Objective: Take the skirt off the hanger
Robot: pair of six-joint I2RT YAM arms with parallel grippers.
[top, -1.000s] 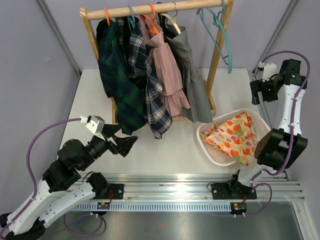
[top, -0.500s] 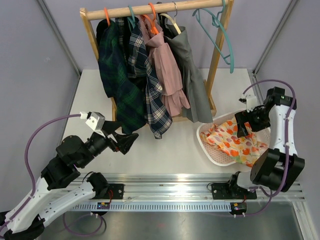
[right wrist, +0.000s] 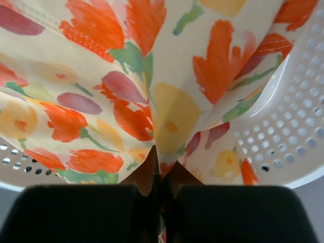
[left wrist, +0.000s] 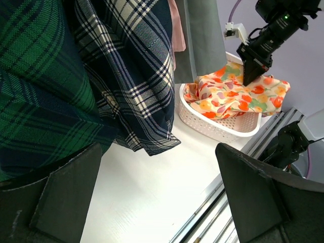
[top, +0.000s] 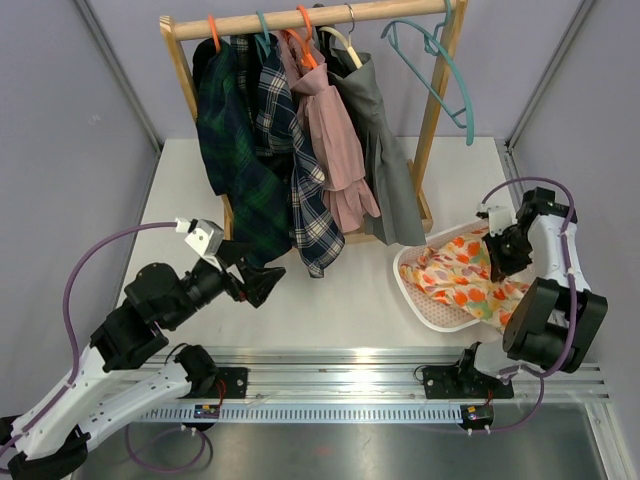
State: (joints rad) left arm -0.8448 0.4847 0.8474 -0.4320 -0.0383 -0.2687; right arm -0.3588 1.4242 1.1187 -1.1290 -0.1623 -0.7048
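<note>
"At the right side of the overhead view, report the condition of the right gripper (top: 497, 262)." (Operator)

"Jaws are closed. In the right wrist view the two fingers (right wrist: 144, 174) meet, with a fold of the skirt (top: 462, 282) pinched between their tips. The gripper points down into the basket (top: 418, 300)." (Technician)

"Give the location of the skirt." (Operator)

"The skirt is cream fabric with an orange flower print. It lies crumpled in the white perforated basket at the lower right of the table (top: 340, 295). One edge hangs over the rim at the basket's right side. The basket is just right of the rack's right-hand post." (Technician)

"Report the left gripper (top: 266, 284)." (Operator)

"Jaws are fully apart and grip nothing. In the left wrist view its fingers (left wrist: 66, 195) sit at the lower left and lower right corners, with bare table between them. The gripper is in the lower left of the overhead view, just beside the hem of the plaid garments (top: 245, 160)." (Technician)

"List the rack (top: 300, 18) contents." (Operator)

"The wooden rack runs across the top centre. From left to right it carries the plaid garments, a pink garment (top: 338, 150) and a grey garment (top: 388, 175). A bare teal hanger (top: 445, 75) hangs tilted at the upper right end of the rail." (Technician)
</note>
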